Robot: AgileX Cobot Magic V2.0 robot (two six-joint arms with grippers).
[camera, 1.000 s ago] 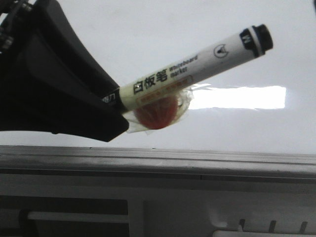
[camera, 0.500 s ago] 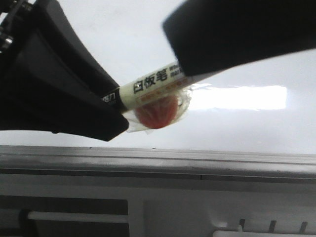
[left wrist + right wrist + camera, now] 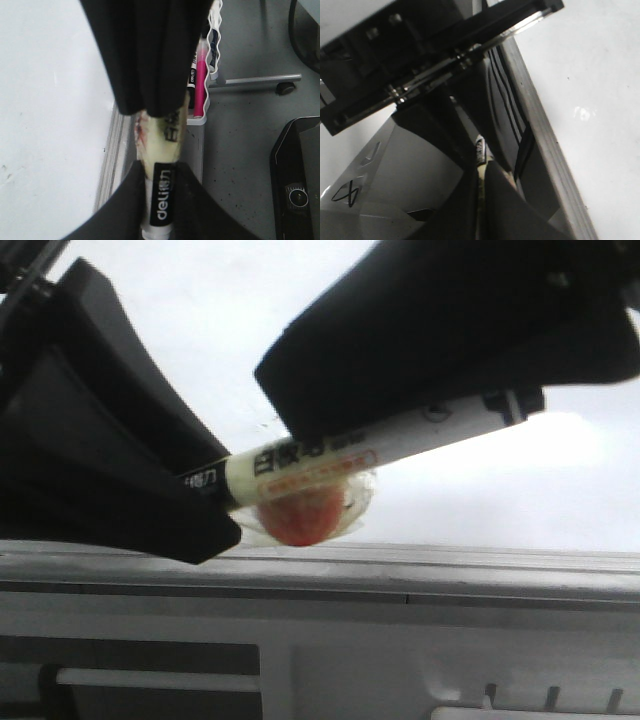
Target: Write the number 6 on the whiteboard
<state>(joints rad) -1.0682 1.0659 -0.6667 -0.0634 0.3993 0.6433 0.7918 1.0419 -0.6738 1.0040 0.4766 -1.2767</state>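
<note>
Left tool: clenched on the marker, gripping its black-labelled end; in the left wrist view the label sits between the two dark fingers.

Right tool: its dark bulk lies over the marker's upper barrel in the front view, touching or just above it. In the right wrist view the pale barrel shows as a thin strip in the narrow gap between the fingers, so they look closed onto it, though contact itself is too dark to confirm.

Marker: tilted, cap end higher and toward the right, cream barrel with printed characters. A reddish round piece wrapped in clear tape hangs under the barrel (what it is cannot be told).

Whiteboard: glossy white, behind and beneath both tools, with a glare patch at the right; its grey metal frame edge runs across the near side of the tabletop.

Number 6: no drawn line can be made out on the visible part of the board.

Background: a pink pen and other markers lie in a white tray with a wavy rim beyond the board's edge.
</note>
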